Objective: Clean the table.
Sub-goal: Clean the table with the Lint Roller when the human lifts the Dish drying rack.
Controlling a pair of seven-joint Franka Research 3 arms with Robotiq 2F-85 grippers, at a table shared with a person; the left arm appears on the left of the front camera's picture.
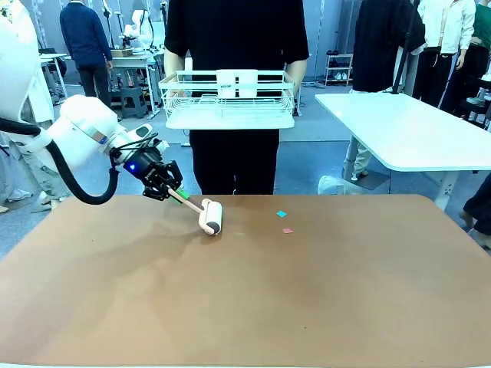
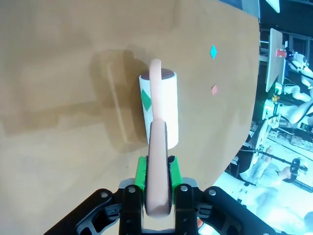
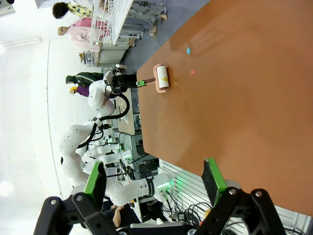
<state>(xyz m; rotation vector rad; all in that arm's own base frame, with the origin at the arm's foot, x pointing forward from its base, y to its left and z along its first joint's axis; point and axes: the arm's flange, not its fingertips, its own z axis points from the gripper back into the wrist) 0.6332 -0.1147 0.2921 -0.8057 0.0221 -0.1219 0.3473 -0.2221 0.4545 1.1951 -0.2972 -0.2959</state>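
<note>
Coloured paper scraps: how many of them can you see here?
3. A blue scrap and a pink scrap lie on the table, to the picture's right of the lint roller; a green scrap sticks to the roller's drum. Others may hide beneath it.

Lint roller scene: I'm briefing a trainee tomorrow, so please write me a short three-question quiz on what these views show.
1. True or false: the left gripper is shut on the handle of the lint roller.
2. Which loose bits lie on the table to the robot's right of the roller? A) a teal scrap and a pink scrap; B) three coins; C) a sponge.
3. Look at the right gripper: how do its jaws stand?

Key: 1 true. 2 A. 3 open, with nothing between them.
</note>
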